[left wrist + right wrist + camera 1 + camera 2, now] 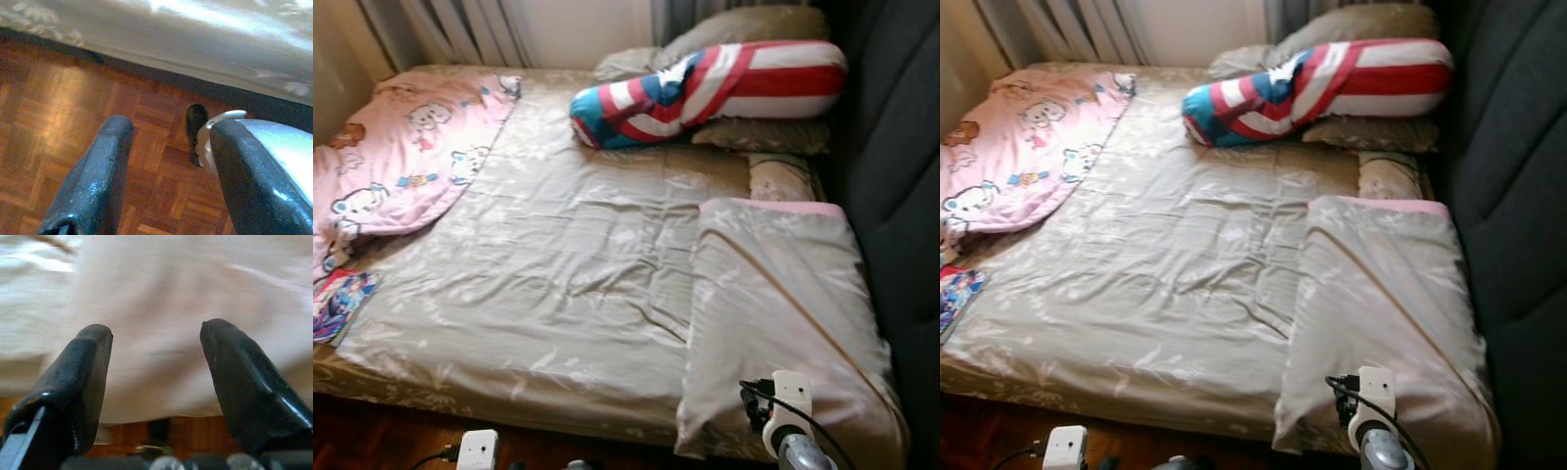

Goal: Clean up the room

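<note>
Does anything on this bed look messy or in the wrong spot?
Yes. The pink cartoon blanket lies bunched in the bed's far left corner, spilling over the edge. The striped bolster lies slanted across the pillows. A colourful book sits at the left edge, and the folded grey cover overhangs the near edge.

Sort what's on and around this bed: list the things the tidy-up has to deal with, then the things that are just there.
To deal with:
- folded grey quilt, in front of the right gripper, jaws open
- pink cartoon blanket, crumpled
- colourful book at the bed edge

Just there:
- striped bolster
- grey pillows
- curtains
- dark headboard
- parquet floor
</note>
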You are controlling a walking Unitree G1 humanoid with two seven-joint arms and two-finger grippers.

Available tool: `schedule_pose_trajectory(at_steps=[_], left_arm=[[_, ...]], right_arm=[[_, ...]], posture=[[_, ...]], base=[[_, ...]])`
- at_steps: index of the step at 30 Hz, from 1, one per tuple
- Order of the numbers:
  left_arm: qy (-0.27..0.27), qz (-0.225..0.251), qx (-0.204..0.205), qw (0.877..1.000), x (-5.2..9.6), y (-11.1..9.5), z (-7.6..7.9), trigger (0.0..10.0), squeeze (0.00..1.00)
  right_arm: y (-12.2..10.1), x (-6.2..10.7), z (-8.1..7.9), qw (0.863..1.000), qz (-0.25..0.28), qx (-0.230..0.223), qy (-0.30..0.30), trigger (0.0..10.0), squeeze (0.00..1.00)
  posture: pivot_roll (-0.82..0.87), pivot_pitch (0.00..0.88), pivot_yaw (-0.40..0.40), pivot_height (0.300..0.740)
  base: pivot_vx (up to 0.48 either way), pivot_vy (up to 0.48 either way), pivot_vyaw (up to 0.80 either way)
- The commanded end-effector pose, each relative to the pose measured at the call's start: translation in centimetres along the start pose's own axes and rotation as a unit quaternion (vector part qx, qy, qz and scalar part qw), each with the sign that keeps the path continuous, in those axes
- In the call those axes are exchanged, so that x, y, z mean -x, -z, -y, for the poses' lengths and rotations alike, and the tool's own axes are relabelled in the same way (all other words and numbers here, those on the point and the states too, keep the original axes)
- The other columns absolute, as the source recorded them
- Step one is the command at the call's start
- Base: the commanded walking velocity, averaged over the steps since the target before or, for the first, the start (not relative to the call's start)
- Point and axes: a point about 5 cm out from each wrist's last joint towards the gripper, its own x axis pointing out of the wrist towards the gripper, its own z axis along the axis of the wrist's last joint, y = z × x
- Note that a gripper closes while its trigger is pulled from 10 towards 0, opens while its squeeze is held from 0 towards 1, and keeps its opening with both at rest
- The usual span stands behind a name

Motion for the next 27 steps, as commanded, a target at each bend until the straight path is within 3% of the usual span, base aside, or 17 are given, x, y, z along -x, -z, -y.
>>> schedule_pose_trajectory(at_steps=[1, 27], left_arm=[[-0.005, -0.018, -0.005, 1.000, 0.41, 0.90, -0.59, 10.0, 0.00], [-0.006, -0.020, -0.004, 1.000, 0.41, 0.89, -0.72, 10.0, 0.00]], right_arm=[[0.74, 0.16, -0.42, 1.000, -0.016, -0.003, -0.004, 10.0, 0.00], [0.82, 0.16, -0.60, 1.000, -0.017, -0.010, -0.003, 10.0, 0.00]], posture=[[0.00, 0.145, 0.059, 0.740], [0.01, 0.156, 0.062, 0.740]], base=[[0.000, 0.416, 0.00], [0.000, 0.416, 0.00]])
